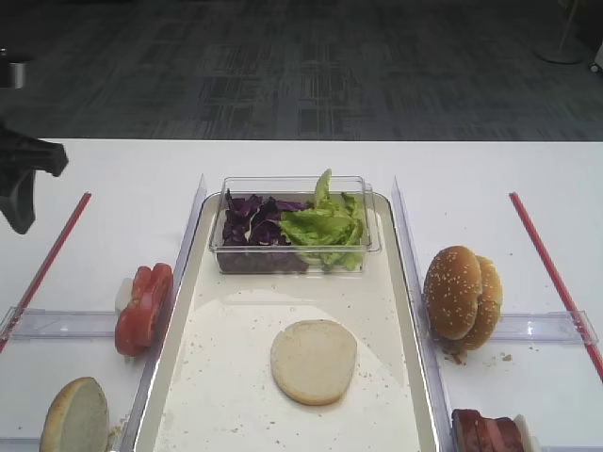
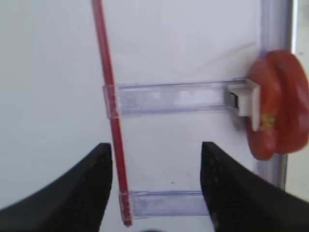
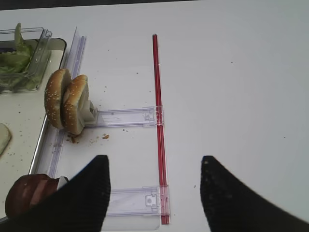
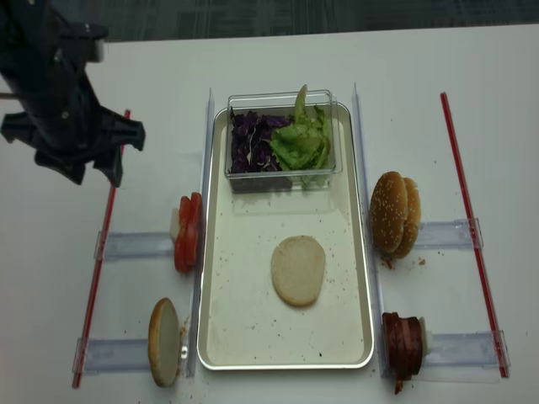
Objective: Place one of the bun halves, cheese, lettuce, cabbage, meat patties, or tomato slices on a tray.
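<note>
A flat pale bun half (image 1: 314,362) lies on the tray (image 1: 226,386), near its middle. Another bun half (image 1: 75,416) stands edge-on in a holder at the front left. Tomato slices (image 1: 144,308) stand left of the tray. Cabbage (image 1: 250,221) and lettuce (image 1: 325,224) fill a clear tub at the tray's far end. Meat patties (image 1: 485,433) sit front right. No cheese is in view. My left gripper (image 4: 93,172) hangs open and empty over the table left of the tomato slices (image 2: 277,111). My right gripper (image 3: 154,159) is open and empty, right of the meat patties (image 3: 29,193).
Sesame-seeded buns (image 1: 462,297) stand in a holder right of the tray. Red strips (image 1: 551,268) run along both outer sides, one passing under my left gripper (image 2: 155,147). Clear plastic strip holders (image 2: 169,98) lie flat on the white table. Crumbs speckle the tray floor.
</note>
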